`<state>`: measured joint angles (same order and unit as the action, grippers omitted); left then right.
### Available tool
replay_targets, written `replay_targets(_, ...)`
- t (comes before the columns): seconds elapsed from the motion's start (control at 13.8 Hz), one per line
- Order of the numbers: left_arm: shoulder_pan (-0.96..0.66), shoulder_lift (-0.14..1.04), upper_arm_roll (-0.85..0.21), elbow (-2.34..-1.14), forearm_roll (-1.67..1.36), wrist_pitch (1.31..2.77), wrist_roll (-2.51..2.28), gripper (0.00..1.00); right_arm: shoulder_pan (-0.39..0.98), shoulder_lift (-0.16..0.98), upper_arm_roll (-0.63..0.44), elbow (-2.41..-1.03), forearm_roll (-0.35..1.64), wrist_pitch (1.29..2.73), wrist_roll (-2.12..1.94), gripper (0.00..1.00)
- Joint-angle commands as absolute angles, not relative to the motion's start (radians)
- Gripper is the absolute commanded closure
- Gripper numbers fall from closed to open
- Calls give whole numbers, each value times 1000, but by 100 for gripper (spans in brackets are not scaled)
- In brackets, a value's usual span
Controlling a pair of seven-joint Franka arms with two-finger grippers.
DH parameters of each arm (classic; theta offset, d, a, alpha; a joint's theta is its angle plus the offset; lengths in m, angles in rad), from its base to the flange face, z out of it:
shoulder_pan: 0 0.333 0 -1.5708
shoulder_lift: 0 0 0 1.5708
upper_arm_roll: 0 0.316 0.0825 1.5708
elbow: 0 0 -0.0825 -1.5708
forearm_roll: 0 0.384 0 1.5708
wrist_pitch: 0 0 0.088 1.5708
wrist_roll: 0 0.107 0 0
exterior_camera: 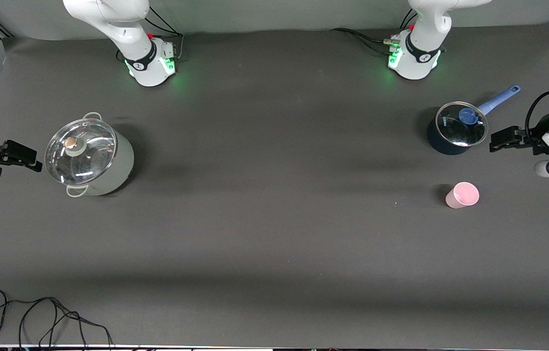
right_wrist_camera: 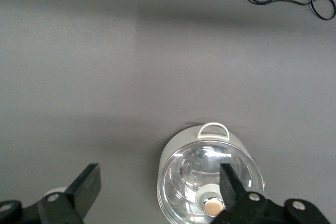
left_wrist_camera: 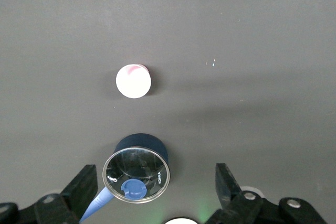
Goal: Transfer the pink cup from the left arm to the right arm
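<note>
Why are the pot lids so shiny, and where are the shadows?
Front view: lamps glare off the big pot's glass lid and the blue saucepan's lid; the pink cup casts a small dark shadow beside it. Left wrist view: the saucepan lid mirrors light too.

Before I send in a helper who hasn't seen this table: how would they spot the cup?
Go to the left arm's end of the table and find the dark blue saucepan. The pink cup stands upright beside it, nearer the front camera: small, pale pink, handleless, lidless.
</note>
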<state>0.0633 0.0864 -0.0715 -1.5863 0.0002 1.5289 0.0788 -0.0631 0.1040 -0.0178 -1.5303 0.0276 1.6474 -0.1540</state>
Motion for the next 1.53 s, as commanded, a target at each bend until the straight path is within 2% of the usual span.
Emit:
replay_targets(0.0,64,37,-74,-1643,15,1560,95,0,-61,84,-20,-1537,17,1637,-156,0)
replay_targets(1.45,67,46,-75,-1624,52,1559,132,0,-61,81,-20,-1529,17,1623,-149,0)
